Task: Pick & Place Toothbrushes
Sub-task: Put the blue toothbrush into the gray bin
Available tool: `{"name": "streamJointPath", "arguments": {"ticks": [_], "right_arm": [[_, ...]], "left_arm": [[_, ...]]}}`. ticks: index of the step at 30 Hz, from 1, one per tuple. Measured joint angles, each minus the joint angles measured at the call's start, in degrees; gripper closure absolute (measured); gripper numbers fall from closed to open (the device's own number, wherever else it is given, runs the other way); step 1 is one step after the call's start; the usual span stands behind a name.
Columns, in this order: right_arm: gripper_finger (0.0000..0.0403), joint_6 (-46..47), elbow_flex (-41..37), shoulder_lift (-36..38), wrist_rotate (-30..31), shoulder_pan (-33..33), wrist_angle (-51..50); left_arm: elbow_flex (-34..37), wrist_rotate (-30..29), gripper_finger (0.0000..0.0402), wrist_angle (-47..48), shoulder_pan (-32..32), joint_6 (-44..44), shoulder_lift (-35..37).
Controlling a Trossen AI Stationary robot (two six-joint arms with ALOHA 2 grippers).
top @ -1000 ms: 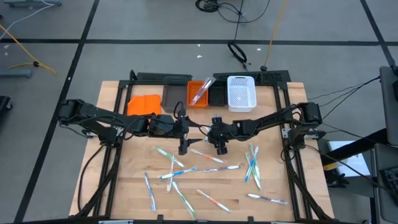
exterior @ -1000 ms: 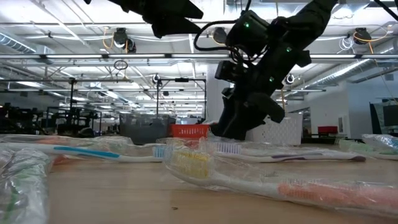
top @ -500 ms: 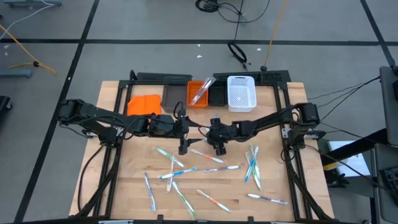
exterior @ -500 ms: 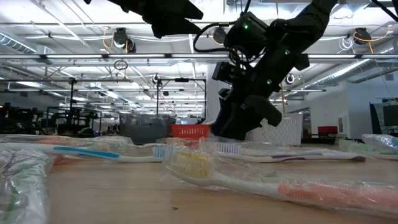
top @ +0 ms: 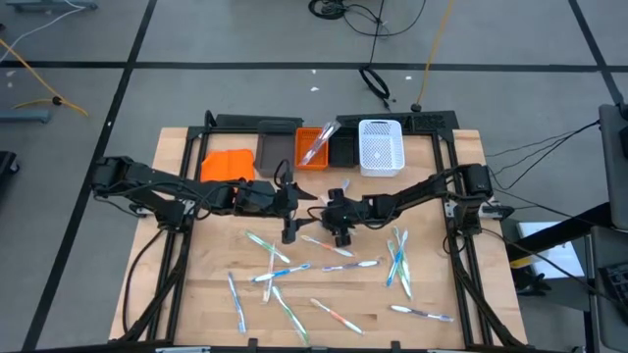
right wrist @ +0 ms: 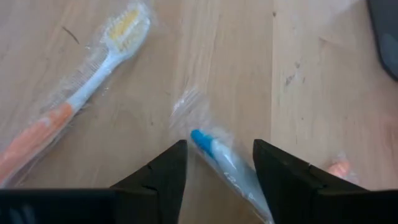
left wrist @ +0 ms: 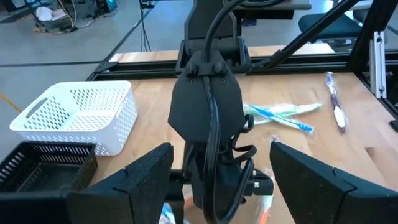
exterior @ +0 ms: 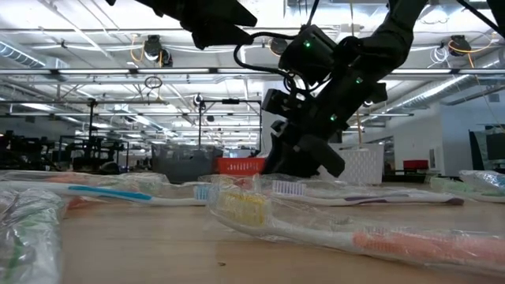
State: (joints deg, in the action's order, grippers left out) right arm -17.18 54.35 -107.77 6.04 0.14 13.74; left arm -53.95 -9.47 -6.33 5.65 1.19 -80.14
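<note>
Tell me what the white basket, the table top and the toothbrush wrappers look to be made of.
Basket: white plastic, likely, given its moulded grid of holes and thick rim with a handle cut-out.
Table top: light wood, matte, with visible grain and plank seams.
Wrappers: thin clear plastic film, crinkled and glinting around each toothbrush.

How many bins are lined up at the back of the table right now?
4, left to right: grey bin, small orange bin holding toothbrushes, black bin, white mesh bin. None seems hidden.
</note>
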Motion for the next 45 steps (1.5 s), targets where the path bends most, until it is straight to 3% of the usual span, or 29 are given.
{"name": "streamJointPath", "arguments": {"ticks": [11, 20, 45], "right_arm": [[0.0386, 1.9, 0.0, 0.0, 0.0, 0.0, -1.6], [0.0389, 4.7, -0.1, 1.5, 0.7, 0.0, -2.0], [0.0389, 10.4, 0.0, 23.1, 7.9, 0.3, -5.1]], "left_arm": [[0.0, 0.0, 0.0128, 0.3, 0.0, -0.2, 0.0], [0.0, 0.0, 0.0128, 0.2, 0.0, -0.2, 0.0], [0.0, 0.0, 0.0128, 0.1, 0.0, 0.0, 0.0]]}}
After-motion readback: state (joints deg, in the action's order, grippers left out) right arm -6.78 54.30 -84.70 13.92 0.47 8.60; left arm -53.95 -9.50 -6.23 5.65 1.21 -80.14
